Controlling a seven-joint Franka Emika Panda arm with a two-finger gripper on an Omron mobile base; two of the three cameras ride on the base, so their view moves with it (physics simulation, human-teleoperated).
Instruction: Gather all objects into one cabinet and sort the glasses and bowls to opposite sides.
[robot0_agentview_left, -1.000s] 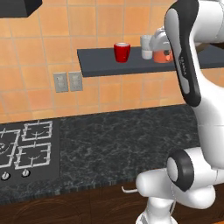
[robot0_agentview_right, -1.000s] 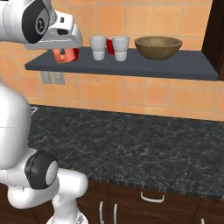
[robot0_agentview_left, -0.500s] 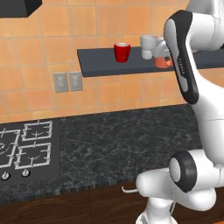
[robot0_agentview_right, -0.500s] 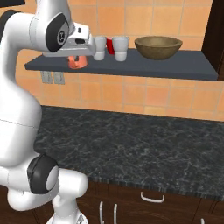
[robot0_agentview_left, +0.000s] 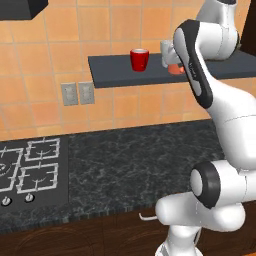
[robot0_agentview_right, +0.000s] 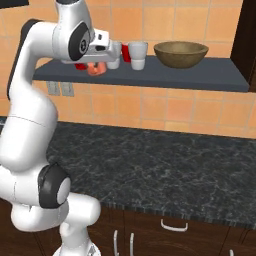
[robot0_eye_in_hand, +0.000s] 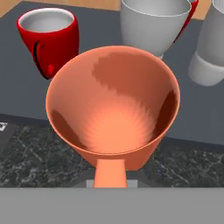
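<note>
The pincer (robot0_agentview_right: 100, 66) is clenched on a smooth orange mug (robot0_eye_in_hand: 113, 109), flared like a funnel, at the front edge of a dark grey shelf (robot0_agentview_right: 200, 72). Its fingertips are hidden beneath the mug. Beside it stand a glossy red mug (robot0_eye_in_hand: 49, 39) and pale tapered tumblers (robot0_eye_in_hand: 154, 25); a wide wood-look bowl (robot0_agentview_right: 181, 53) sits farther right.

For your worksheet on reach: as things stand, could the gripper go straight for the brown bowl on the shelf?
Probably not. The gripper is shut on the orange cup, so it has no free jaws. Two white cups also stand on the shelf between it and the brown bowl.
</note>
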